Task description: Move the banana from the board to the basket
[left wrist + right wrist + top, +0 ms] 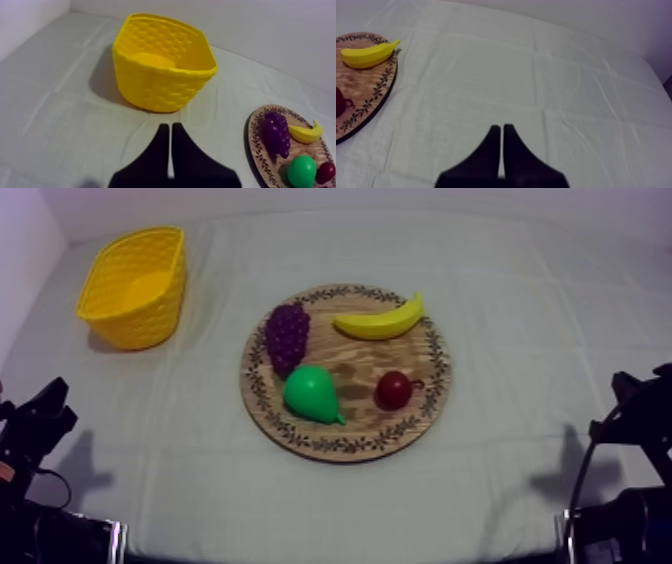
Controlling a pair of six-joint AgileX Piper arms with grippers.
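Note:
The yellow banana point(380, 321) lies on the far right part of the round wooden board point(350, 360), mid-table. The yellow basket point(135, 286) stands at the far left with nothing in it. My left gripper point(40, 423) rests low at the left edge; in its wrist view the left gripper point(170, 127) is a shut wedge with the basket point(162, 62) just ahead and the banana point(305, 133) off beside it. My right gripper point(501, 129) is shut over bare cloth, with the banana point(368, 55) and board point(366, 85) well off to its side.
Also on the board are purple grapes point(287, 338), a green pear point(313, 394) and a small red fruit point(393, 390). My right arm point(635, 403) sits low at the right edge. Open cloth lies between basket and board and to the right of the board.

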